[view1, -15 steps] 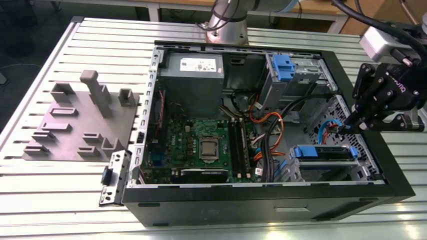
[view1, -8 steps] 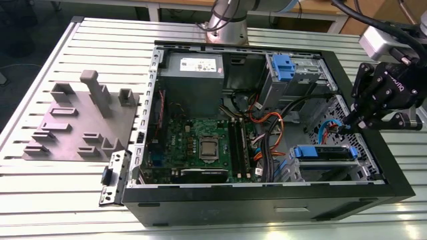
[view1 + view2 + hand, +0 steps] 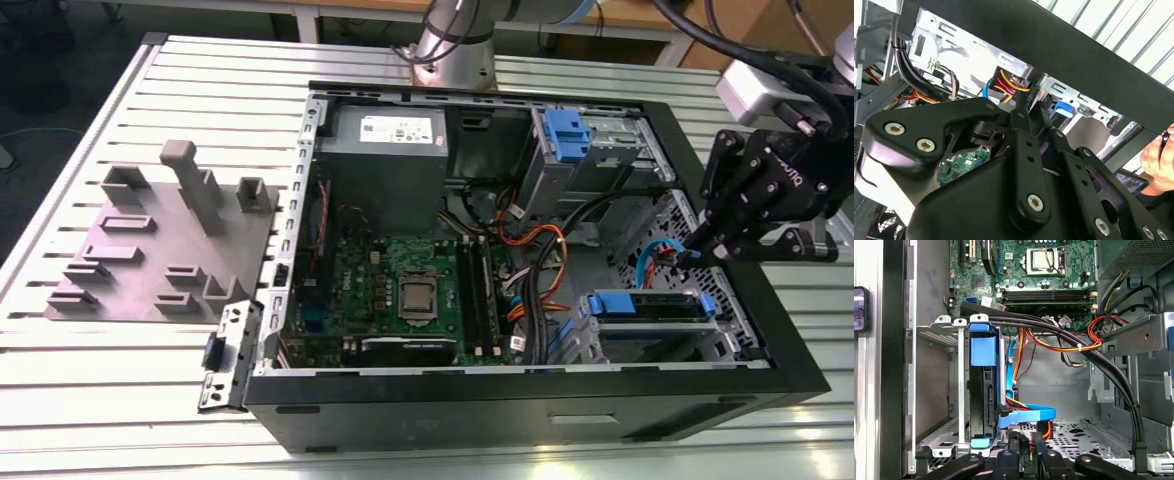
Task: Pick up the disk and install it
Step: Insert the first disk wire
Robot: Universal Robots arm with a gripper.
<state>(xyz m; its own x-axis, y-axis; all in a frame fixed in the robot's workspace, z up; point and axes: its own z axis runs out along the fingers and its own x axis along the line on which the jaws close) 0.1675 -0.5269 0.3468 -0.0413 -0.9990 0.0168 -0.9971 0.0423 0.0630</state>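
Note:
The disk (image 3: 650, 304), silver with a blue carrier frame, sits slotted in the metal drive cage (image 3: 667, 340) at the front right corner of the open computer case. In the first wrist view the disk (image 3: 985, 390) stands on edge in the cage (image 3: 934, 390), and a blue flat cable's loose end lies beside it. My gripper (image 3: 691, 252) hangs just above the case's right wall, a little beyond the cage and apart from the disk. Its fingers stand slightly apart in both wrist views, the gripper (image 3: 1026, 446) (image 3: 1029, 114) part open.
Black, orange and red cable bundles (image 3: 1064, 340) cross the case between the cage and the motherboard (image 3: 400, 290). A second blue-fronted bay (image 3: 567, 135) sits at the back. A grey fixture plate (image 3: 160, 240) lies on the slotted table. A person's hand (image 3: 1159, 160) is outside the case wall.

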